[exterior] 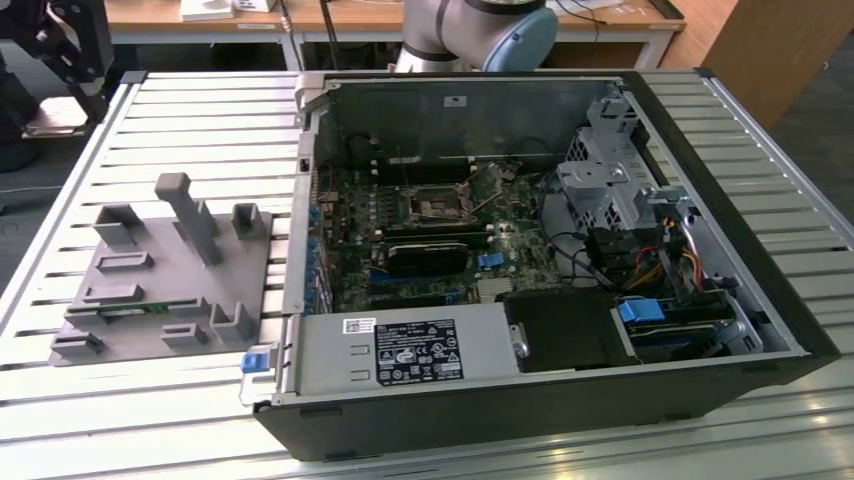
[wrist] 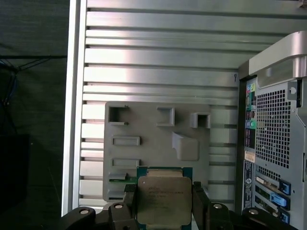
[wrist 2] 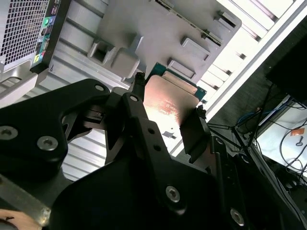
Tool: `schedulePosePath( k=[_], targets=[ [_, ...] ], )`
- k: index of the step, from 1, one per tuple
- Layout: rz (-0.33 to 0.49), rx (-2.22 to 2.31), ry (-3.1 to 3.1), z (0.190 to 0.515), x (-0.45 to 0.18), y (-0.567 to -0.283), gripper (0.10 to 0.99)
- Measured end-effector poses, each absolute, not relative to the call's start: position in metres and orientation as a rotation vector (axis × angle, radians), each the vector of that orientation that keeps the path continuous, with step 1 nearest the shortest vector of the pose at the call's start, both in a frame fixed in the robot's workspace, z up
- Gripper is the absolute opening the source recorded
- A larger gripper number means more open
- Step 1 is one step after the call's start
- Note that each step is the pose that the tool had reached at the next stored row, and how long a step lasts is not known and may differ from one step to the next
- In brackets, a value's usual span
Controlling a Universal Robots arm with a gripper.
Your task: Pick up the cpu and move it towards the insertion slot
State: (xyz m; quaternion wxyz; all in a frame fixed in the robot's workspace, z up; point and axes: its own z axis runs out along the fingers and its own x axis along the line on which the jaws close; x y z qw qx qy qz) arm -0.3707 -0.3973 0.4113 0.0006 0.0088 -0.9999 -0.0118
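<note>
In both wrist views my gripper [wrist: 164,203] is shut on the cpu [wrist: 164,197], a flat square chip with a silvery metal top and a green edge. One black finger [wrist: 129,203] presses each of two opposite sides. The gripper [wrist 2: 165,120] holds the cpu [wrist 2: 168,100] in the air, well above the grey plastic fixture [wrist: 153,139]. The insertion slot [exterior: 438,205], a square socket with a silver frame and dark centre, lies on the motherboard inside the open computer case [exterior: 534,250], to the exterior view's right of the fixture [exterior: 160,270].
The fixture and case stand on a slatted metal table [exterior: 200,120]. A thin green circuit strip [exterior: 127,313] rests in the fixture. The case's rear panel [wrist: 273,139] borders the fixture. Cables, a drive cage [exterior: 601,180] and a black card [exterior: 424,255] crowd the case.
</note>
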Motion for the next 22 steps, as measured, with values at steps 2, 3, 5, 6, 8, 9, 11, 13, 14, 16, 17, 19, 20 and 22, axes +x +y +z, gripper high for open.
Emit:
schedulePosePath(
  k=[2,3,5,6,8,9,11,13,14,16,17,19,20,22],
  targets=[
    [-0.037,0.028,-3.140,0.411,-0.368,-0.397,0.541],
    [-0.037,0.028,-3.140,0.411,-0.367,-0.397,0.541],
    [-0.037,0.028,-3.140,0.411,-0.365,-0.397,0.541],
    [-0.037,0.028,-3.140,0.411,-0.364,-0.397,0.541],
    [-0.037,0.028,-3.140,0.411,-0.362,-0.397,0.541],
    [-0.037,0.027,-3.140,0.411,-0.360,-0.397,0.541],
    [-0.037,0.027,-3.140,0.411,-0.358,-0.397,0.541],
    [-0.037,0.028,-3.140,0.411,-0.356,-0.397,0.541],
    [-0.037,0.027,-3.140,0.411,-0.355,-0.397,0.541],
    [-0.037,0.028,-3.140,0.411,-0.353,-0.397,0.541],
    [-0.037,0.028,-3.140,0.411,-0.351,-0.397,0.541],
    [-0.037,0.028,-3.140,0.411,-0.349,-0.397,0.541],
    [-0.037,0.028,-3.140,0.411,-0.348,-0.397,0.541],
    [-0.037,0.028,-3.140,0.411,-0.346,-0.397,0.541]
  ],
)
